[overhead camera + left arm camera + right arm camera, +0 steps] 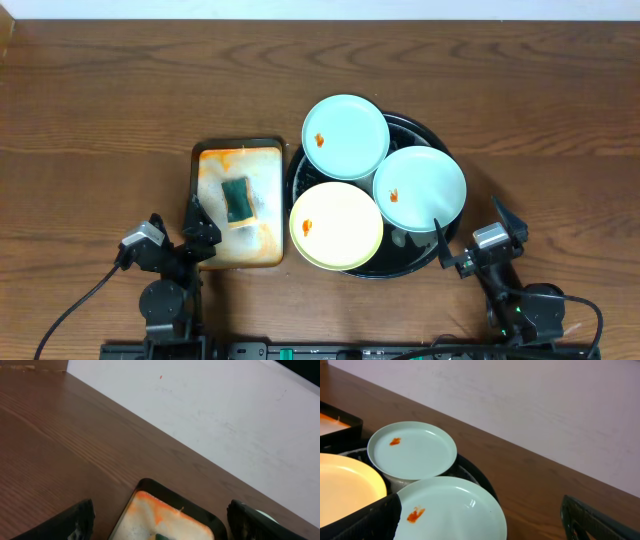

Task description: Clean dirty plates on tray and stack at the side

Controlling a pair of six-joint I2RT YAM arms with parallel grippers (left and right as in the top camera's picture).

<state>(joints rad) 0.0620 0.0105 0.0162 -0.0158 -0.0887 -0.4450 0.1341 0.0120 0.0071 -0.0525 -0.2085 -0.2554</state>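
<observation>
From overhead, the three dirty plates lie crowded on the black tray point(432, 131), right of centre on the table point(100, 110). There is a far mint plate point(345, 137), a right mint plate point(420, 188) and a yellow plate point(336, 226), and each carries a small orange smear. They look stiff, light and glossy, so probably slick. An exposed rim is the likely place to pinch, and the yellow and right-hand plates both overhang the tray's edge. Just left of the tray sits an orange-stained metal pan point(205, 160) holding a green sponge point(238, 200). The left gripper point(185, 228) waits at the pan's near corner and the right gripper point(472, 228) beside the tray. Both sets of jaws are spread wide and hold nothing.

The left wrist view shows only the pan's far end between the parted jaws, with bare wood beyond.

The right wrist view shows all three plates close ahead with their rims overlapping. Lifting one could drag a neighbour.
</observation>
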